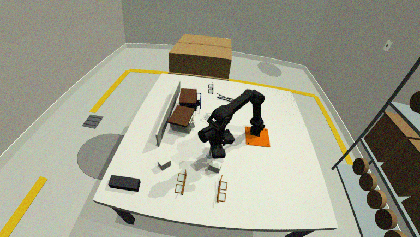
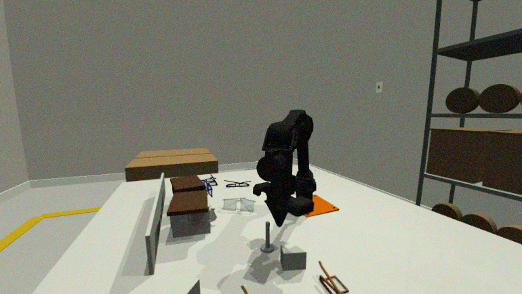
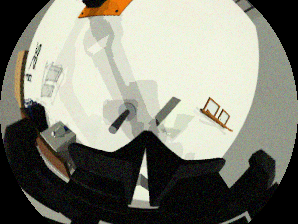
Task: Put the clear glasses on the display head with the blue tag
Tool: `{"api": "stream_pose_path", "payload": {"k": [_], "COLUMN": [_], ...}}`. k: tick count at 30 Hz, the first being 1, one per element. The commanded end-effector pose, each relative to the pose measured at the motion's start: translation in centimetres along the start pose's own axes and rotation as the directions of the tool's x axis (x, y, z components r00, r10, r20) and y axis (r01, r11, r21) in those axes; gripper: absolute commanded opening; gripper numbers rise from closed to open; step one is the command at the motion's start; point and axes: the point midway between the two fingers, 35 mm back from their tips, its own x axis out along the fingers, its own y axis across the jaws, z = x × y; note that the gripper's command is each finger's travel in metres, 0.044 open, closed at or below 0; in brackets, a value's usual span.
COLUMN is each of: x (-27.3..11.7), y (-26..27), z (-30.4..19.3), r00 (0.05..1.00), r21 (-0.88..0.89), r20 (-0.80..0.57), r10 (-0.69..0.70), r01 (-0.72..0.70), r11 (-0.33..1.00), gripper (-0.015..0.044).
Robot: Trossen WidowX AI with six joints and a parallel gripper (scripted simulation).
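Note:
The clear glasses [image 1: 207,117] [image 2: 247,205] [image 3: 48,90] lie on the table, in front of two blocky heads with brown tops. The nearer head [image 1: 180,122] [image 2: 190,223] [image 3: 59,136] is grey and wears no glasses that I can make out. The farther head [image 1: 188,95] [image 2: 187,183] has a dark body, with blue glasses at its front. A small blue tag can be made out on the nearer head. My gripper [image 2: 280,223] [image 3: 147,133] is shut and empty, pointing down above the table near a short grey post, away from the clear glasses.
The grey post [image 1: 210,153] [image 2: 267,234] [image 3: 120,121] stands near a grey block [image 1: 214,168] [image 2: 293,259]. A grey panel [image 1: 167,114] [image 2: 155,226] stands behind the heads. Two brown-framed pairs of glasses, two dark pairs and a black box [image 1: 124,183] are also on the table.

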Motion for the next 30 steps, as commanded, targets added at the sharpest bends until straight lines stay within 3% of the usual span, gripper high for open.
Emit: {"api": "stream_pose_path", "payload": {"k": [1,30], "x": [0.1,4.1], "y": [-0.4,-0.5], "z": [0.4,0.4], "r00": [1.0,1.0], "r21": [-0.028,-0.028], "r20": [0.024,0.024], "r10": [0.003,0.003], "r01": [-0.002,-0.002], "r11": [1.0,1.0], "gripper": [0.0,0.0]}}
